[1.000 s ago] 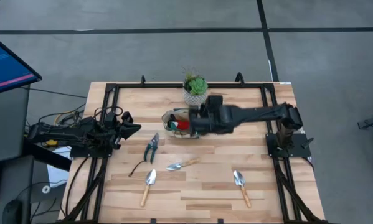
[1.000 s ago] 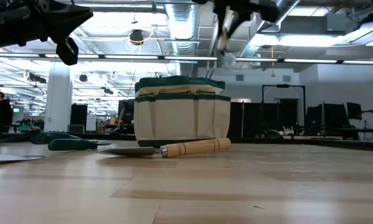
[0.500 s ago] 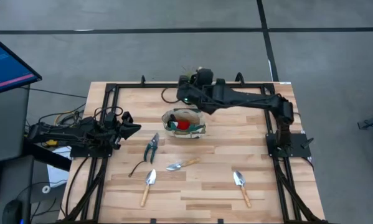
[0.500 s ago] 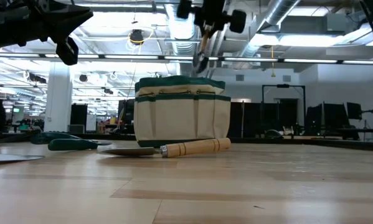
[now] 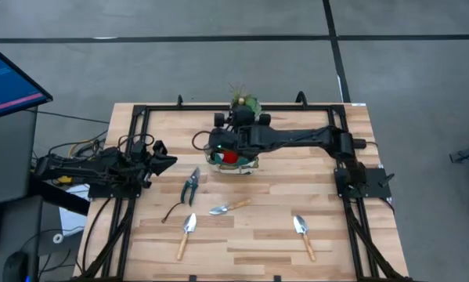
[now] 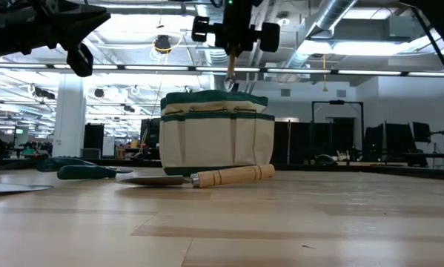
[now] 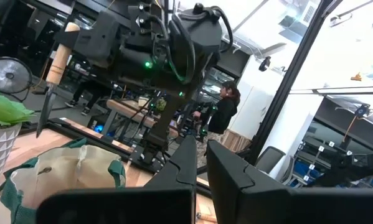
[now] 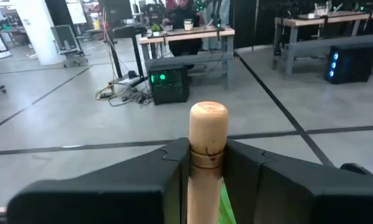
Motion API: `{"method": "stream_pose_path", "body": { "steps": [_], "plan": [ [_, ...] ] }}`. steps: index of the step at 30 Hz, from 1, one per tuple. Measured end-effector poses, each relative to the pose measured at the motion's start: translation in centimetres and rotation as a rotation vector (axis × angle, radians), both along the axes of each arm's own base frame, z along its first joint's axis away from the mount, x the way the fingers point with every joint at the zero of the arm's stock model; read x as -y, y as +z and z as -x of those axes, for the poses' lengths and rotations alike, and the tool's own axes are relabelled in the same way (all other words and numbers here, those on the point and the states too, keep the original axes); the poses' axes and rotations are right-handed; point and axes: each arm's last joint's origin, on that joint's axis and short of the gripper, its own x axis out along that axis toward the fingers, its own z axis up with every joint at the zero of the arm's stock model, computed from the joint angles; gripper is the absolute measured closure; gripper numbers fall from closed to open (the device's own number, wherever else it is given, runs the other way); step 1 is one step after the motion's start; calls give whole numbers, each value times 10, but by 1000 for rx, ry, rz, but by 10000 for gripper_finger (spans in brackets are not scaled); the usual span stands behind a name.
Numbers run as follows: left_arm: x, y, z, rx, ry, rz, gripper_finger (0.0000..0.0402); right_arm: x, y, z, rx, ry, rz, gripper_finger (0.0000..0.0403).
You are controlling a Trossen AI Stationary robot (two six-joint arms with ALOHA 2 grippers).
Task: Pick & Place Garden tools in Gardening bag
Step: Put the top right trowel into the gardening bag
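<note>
My right gripper (image 6: 231, 46) hangs over the tan, green-trimmed gardening bag (image 6: 216, 133), shut on a hand tool with a wooden handle (image 8: 208, 140) and a narrow blade (image 7: 45, 109). The bag stands on the table (image 5: 232, 159) with a red item (image 5: 229, 157) inside. Pruning shears (image 5: 190, 186), a thin black curved tool (image 5: 173, 210) and three trowels (image 5: 229, 207) (image 5: 186, 232) (image 5: 303, 235) lie flat on the near half of the table. My left gripper (image 5: 168, 160) waits shut at the table's left edge. My right gripper pinches the tool's wooden handle (image 8: 207, 163) between its two fingers, a little below the rounded free end (image 8: 208, 117), which sticks up past them. The fingers are level and lie across the handle. The tool hangs upright, blade down, its tip (image 6: 233, 87) just above the bag's opening.
A green plant in a white pot (image 5: 246, 106) stands right behind the bag, toward the far edge. A black frame (image 5: 140, 117) runs around the table. A monitor (image 5: 11, 82) stands off the table's left. People show in the room beyond.
My right arm has swung out toward the plant at the far edge and back over the bag, ending farther toward the table's left. The tool in it has turned from slanted to upright, and its blade tip has come down to the bag's opening.
</note>
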Motion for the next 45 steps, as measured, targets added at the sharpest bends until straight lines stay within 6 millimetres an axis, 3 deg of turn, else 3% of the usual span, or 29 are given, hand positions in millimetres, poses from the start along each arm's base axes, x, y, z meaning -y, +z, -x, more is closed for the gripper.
{"method": "stream_pose_path", "body": {
  "steps": [9, 15, 21, 31, 45],
  "plan": [
    [0, 1, 0, 7, 0, 0, 394, -9, -7, -5, -30, 29, -8, 343],
    [0, 1, 0, 7, 0, 0, 394, -6, -35, -15, -32, 36, -50, 343],
    [0, 1, 0, 8, 0, 0, 394, -6, -45, -20, 25, 48, -84, 343],
    [0, 1, 0, 8, 0, 0, 394, -4, -34, -33, 74, 87, -62, 343],
    [0, 1, 0, 8, 0, 0, 394, -6, -54, -43, 35, 86, -45, 343]
  ]
}}
